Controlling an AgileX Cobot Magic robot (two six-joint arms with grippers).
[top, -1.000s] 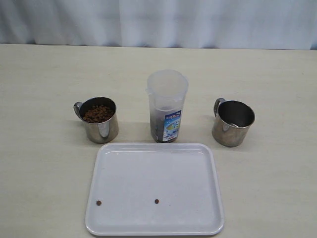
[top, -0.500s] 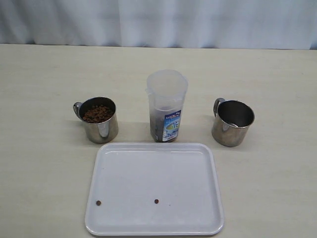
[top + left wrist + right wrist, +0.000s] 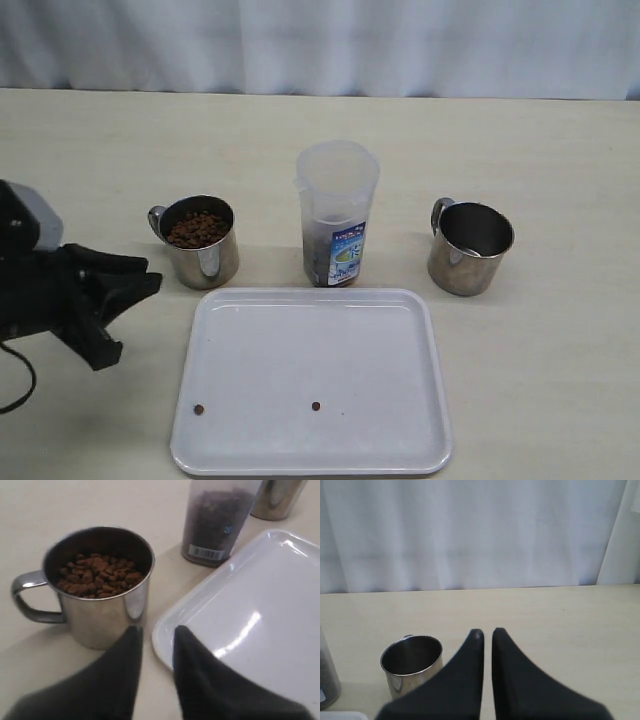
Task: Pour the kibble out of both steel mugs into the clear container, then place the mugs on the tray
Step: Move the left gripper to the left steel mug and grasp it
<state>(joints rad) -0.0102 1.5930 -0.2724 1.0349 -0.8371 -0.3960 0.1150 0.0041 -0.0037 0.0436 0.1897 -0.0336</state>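
One steel mug (image 3: pixel 205 258) of kibble (image 3: pixel 197 229) stands just beyond the left gripper (image 3: pixel 133 318), jaws parted, empty; right gripper (image 3: pixel 487 632) jaws almost touching, empty.

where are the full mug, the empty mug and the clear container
full steel mug (image 3: pixel 208 264), exterior view, front of its shiny wall
empty steel mug (image 3: pixel 462 270), exterior view, front of its wall
clear container (image 3: pixel 337 192), exterior view, upper part of its translucent wall
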